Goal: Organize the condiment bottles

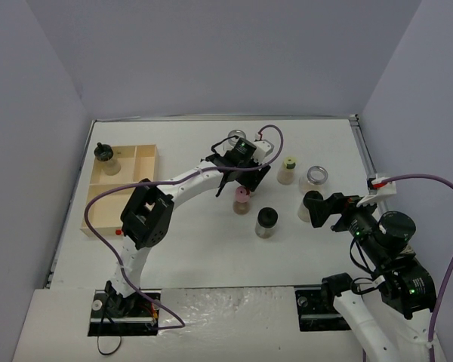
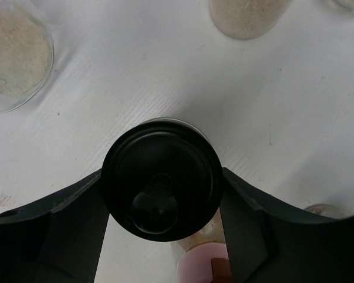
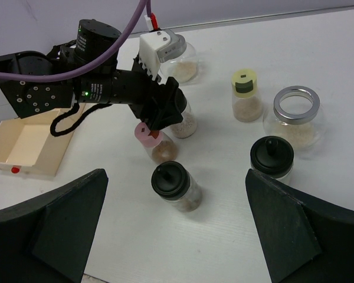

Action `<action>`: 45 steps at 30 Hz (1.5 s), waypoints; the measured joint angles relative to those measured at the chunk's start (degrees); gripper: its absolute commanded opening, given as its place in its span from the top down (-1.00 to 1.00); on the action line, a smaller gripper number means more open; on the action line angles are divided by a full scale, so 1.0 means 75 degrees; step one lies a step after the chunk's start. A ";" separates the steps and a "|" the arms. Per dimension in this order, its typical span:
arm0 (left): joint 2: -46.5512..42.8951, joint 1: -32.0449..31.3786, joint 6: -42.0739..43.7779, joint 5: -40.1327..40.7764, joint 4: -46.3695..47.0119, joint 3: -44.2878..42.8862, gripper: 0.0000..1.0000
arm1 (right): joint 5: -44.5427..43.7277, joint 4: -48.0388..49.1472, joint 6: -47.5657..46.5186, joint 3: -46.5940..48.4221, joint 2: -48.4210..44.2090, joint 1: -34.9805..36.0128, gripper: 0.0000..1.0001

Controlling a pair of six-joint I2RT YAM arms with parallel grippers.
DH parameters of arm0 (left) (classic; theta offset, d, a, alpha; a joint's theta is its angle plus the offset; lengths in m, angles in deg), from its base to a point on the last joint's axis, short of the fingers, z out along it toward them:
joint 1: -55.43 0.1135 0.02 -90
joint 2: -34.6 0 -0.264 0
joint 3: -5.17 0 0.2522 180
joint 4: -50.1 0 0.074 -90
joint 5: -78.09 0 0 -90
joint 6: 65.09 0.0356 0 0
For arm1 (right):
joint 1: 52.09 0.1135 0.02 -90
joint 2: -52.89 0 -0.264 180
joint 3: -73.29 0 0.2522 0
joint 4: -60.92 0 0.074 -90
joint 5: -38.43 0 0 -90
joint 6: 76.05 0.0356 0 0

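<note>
Black caps top four small clear tan-filled jars; the left pincer pinches one. One pink-capped jar, one yellow-green-capped jar, two silver-lidded wider jars. Right pincer spread.

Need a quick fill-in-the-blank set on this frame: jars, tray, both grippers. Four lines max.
1. The left gripper has its fingers on either side of a condiment jar with a ___ cap.
2. The neighbour jar just in front of it has a ___ cap.
3. The wooden tray holds exactly ___ tray jar.
4. The right gripper is ___, with nothing between its fingers.

Missing words: black; pink; one; open
</note>
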 measured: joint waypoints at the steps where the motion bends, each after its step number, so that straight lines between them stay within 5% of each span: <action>1: 0.0010 0.0000 -0.0015 0.0002 -0.0002 -0.0003 0.01 | 0.0000 0.0000 0.0002 0.0000 -0.0005 0.0001 -1.00; 7: 0.0017 0.0000 -0.0034 0.0065 -0.0009 -0.0032 0.85 | 0.0000 -0.0003 0.0029 0.0000 -0.0028 0.0000 -1.00; 9: 0.0017 0.0002 -0.0054 0.0096 -0.0009 -0.0032 1.00 | 0.0000 -0.0001 0.0029 0.0000 -0.0036 0.0000 -1.00; 20: -0.1602 0.0530 -0.0577 0.0804 -0.0283 0.1056 1.00 | 0.0000 -0.0003 0.0029 0.0000 -0.0076 0.0000 -1.00; 30: -0.4451 0.3887 -0.1039 0.1741 -0.0620 0.1862 1.00 | 0.0012 -0.0006 0.0020 0.0020 -0.0076 0.0000 -1.00; 35: -0.4485 0.5206 -0.1278 0.1980 -0.0766 0.1870 1.00 | 0.0040 -0.0010 -0.0008 0.0029 -0.0076 0.0000 -1.00; 45: -0.3241 0.6011 -0.1837 0.1754 -0.0740 0.1964 1.00 | 0.0052 -0.0017 -0.0083 0.0057 -0.0076 0.0002 -1.00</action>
